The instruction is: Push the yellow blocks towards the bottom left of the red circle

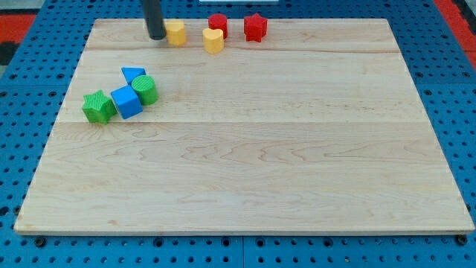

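Observation:
Two yellow blocks lie near the view's top. A yellow hexagon-like block (176,33) sits left of a yellow heart-shaped block (213,40). A red cylinder, the red circle (218,24), stands just above and right of the heart block, close to it. My tip (155,36) is at the view's top left, just left of the yellow hexagon block, touching it or nearly so. The rod rises out of the view's top.
A red star block (255,27) sits right of the red circle. At the view's left is a cluster: a green star (98,106), a blue cube (126,101), a green cylinder (145,89) and a blue triangle (133,74). The wooden board (253,171) ends just above the red blocks.

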Motion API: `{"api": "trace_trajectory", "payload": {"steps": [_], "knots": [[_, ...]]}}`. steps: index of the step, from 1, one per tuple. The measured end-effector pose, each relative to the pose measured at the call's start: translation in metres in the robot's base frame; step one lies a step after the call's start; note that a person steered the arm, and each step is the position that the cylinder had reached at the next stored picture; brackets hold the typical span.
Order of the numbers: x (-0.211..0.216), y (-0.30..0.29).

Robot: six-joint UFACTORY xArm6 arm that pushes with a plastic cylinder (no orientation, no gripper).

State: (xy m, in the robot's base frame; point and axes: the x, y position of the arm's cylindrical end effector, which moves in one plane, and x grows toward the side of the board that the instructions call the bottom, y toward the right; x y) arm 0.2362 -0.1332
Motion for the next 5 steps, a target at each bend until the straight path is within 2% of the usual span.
{"api": "trace_trajectory", "payload": {"steps": [5], "knots": [[-0.0027,0.0030]]}}
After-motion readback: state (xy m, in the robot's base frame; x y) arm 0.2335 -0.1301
